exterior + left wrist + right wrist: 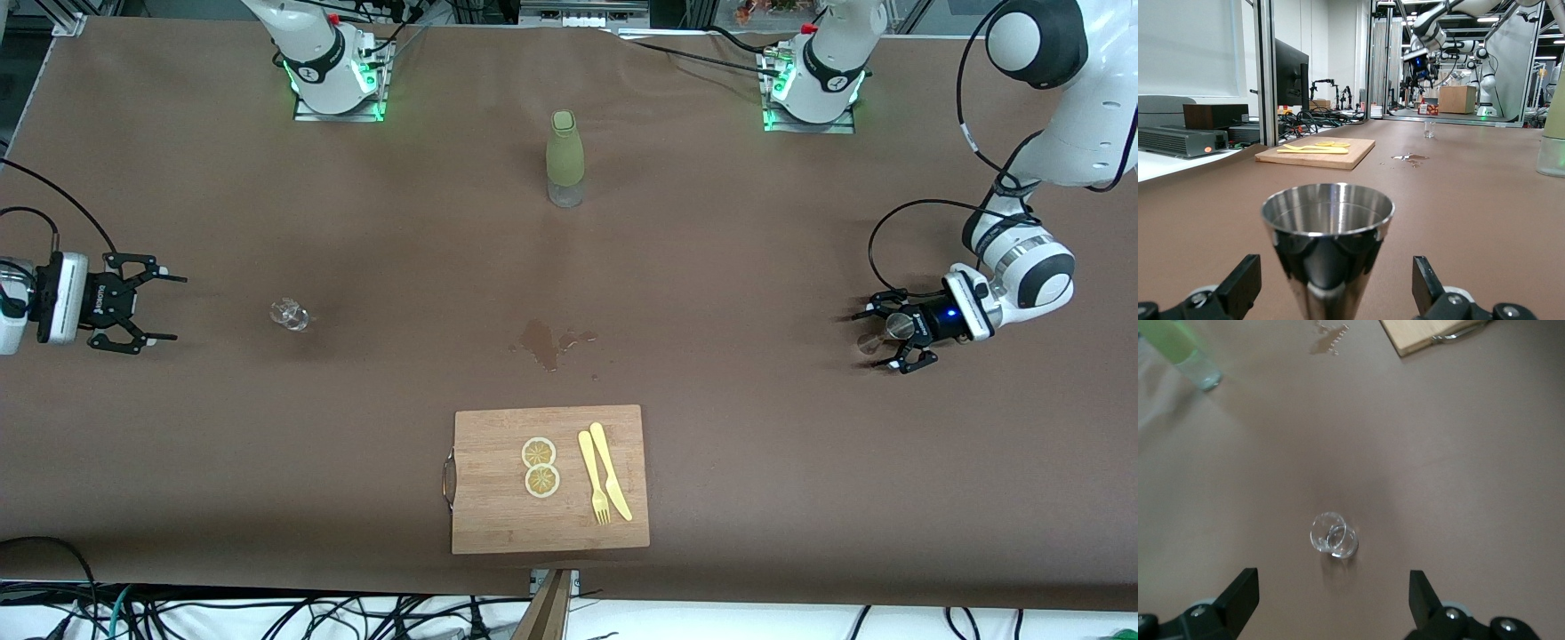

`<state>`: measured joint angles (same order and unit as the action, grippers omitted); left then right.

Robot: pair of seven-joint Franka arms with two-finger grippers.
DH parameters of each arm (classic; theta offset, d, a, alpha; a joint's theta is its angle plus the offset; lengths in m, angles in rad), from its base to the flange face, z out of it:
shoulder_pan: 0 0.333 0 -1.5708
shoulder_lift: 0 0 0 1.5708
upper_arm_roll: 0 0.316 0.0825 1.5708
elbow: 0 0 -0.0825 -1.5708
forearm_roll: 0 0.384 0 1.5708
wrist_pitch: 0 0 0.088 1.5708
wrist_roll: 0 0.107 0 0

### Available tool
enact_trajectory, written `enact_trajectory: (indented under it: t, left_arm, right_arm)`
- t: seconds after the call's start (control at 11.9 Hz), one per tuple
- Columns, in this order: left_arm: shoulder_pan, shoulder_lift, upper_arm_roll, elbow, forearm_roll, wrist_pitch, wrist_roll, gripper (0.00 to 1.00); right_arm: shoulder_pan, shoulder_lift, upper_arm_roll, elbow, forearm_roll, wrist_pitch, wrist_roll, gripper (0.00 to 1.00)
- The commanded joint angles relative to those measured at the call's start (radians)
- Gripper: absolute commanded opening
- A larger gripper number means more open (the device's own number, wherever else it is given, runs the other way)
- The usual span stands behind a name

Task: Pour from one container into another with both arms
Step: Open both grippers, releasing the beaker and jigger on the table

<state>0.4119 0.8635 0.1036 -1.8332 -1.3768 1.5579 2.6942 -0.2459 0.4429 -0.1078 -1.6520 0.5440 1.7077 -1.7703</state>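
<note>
A shiny metal jigger [889, 331] [1327, 227] stands upright on the brown table at the left arm's end. My left gripper [876, 338] [1335, 285] is low around it and open, its fingers [1241, 285] clear of the cup on both sides. A small clear glass [289, 314] [1333, 535] stands toward the right arm's end. My right gripper [176, 308] [1333, 593] hovers open beside the glass, a short way off, holding nothing. A bottle with a green sleeve and cap [564, 158] [1185, 353] stands mid-table, close to the arms' bases.
A wet spill [544, 341] marks the middle of the table. Nearer the front camera lies a wooden cutting board [498, 516] with two lemon slices [540, 467] and a yellow fork and knife [605, 480]. Bare brown table surrounds the jigger and the glass.
</note>
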Motion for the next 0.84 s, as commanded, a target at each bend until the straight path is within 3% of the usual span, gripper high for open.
enact_trajectory:
  t: [0.0, 0.25, 0.42, 0.59, 0.76]
  left_arm:
    - [0.005, 0.009, 0.022, 0.046, 0.065, -0.038, 0.004, 1.00]
    - [0.005, 0.009, 0.063, 0.087, 0.097, -0.056, -0.019, 1.00]
    - [0.007, 0.011, 0.097, 0.118, 0.137, -0.067, -0.033, 1.00]
    - [0.005, 0.003, 0.137, 0.150, 0.180, -0.081, -0.072, 1.00]
    - [0.007, -0.004, 0.148, 0.207, 0.232, -0.091, -0.152, 1.00]
  right_arm:
    - [0.104, -0.119, 0.000, -0.081, -0.111, 0.088, 0.292, 1.00]
    - [0.180, -0.158, 0.003, -0.081, -0.229, 0.157, 0.625, 1.00]
    - [0.207, -0.170, 0.016, -0.081, -0.260, 0.185, 0.843, 1.00]
    - [0.266, -0.196, 0.019, -0.081, -0.391, 0.207, 1.100, 1.00]
    - [0.299, -0.217, 0.042, -0.081, -0.461, 0.195, 1.341, 1.00]
